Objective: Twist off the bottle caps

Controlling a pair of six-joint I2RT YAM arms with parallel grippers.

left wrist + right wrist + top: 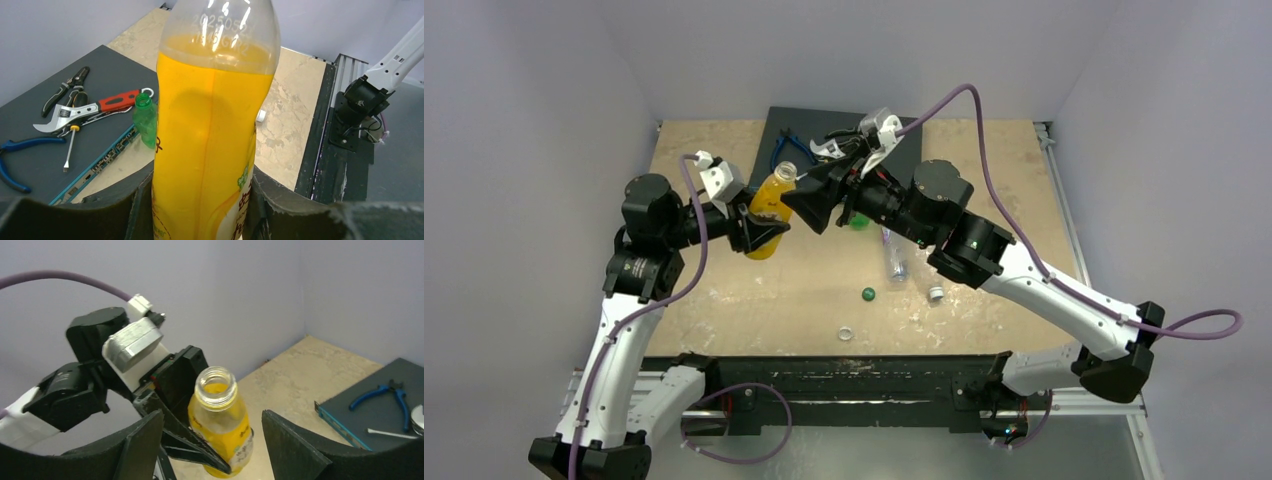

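We see the left gripper (762, 230) clenched around the lower body of the orange bottle (774, 203), holding it upright above the counter (724, 290), left of the middle. The bottle's mouth (216, 384) is bare, with no cap on it. The right gripper (212, 420) is released: its fingers (145, 440) stand apart just short of the bottle's neck, touching nothing.

To the right of the orange bottle we see a green bottle (145, 120), upright and uncapped, at the edge of the dark mat (107, 65) that carries pliers (20, 160) and other hand tools. A clear bottle (894, 255) lies on its side near the counter's middle. Loose on the counter we find a green cap (868, 294), a white cap (846, 333) nearer the arm bases, and a second white cap (936, 294) just right of the clear bottle.
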